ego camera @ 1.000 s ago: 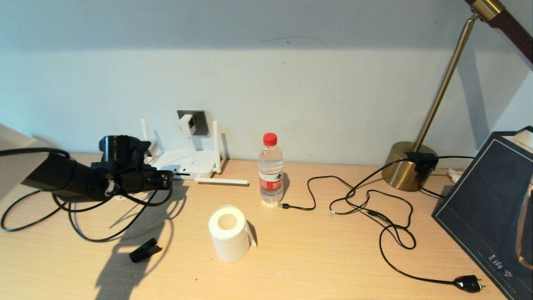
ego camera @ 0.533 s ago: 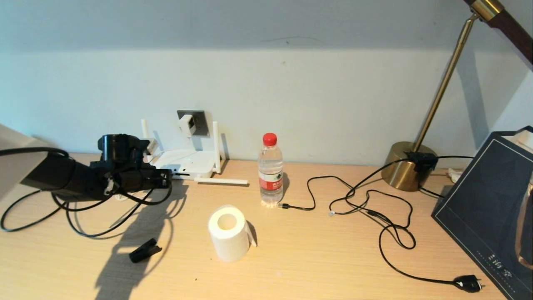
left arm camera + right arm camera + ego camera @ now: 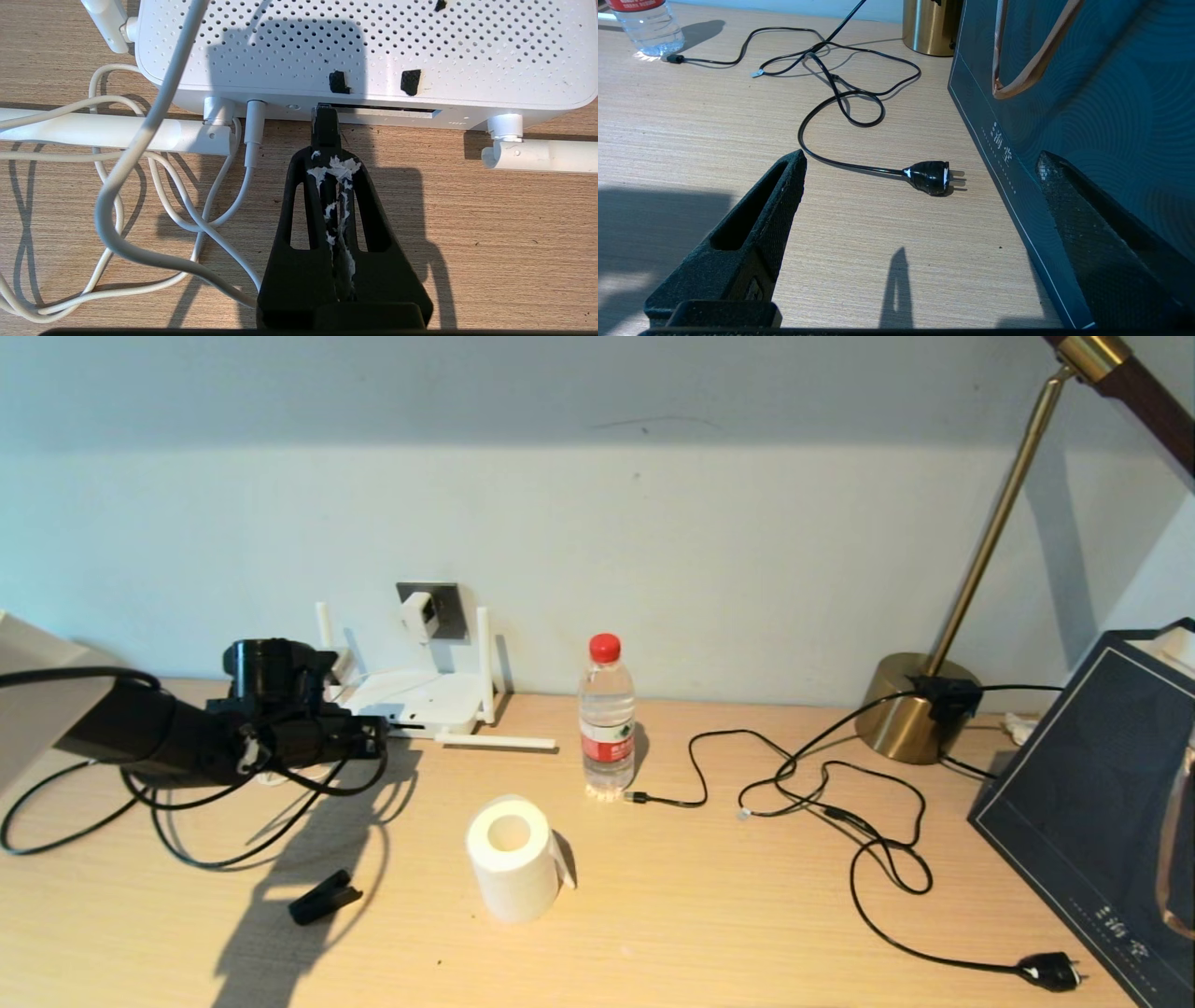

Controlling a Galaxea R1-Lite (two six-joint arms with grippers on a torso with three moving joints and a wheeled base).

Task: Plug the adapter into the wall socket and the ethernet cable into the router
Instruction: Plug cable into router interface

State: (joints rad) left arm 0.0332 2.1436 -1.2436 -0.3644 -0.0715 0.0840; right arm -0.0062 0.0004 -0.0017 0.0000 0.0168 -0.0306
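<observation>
Left hand (image 3: 332,163) barely shifting since before, clamping the ethernet cable (image 3: 324,128) plug at the router (image 3: 364,51) port, right hand (image 3: 920,210) hovering apart over the wooden counter (image 3: 691,130).

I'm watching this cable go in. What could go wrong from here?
The left gripper pinches the ethernet cable plug at the router port; a skewed push could jam it or shove the router back. The white cords lie close and might snag.
</observation>
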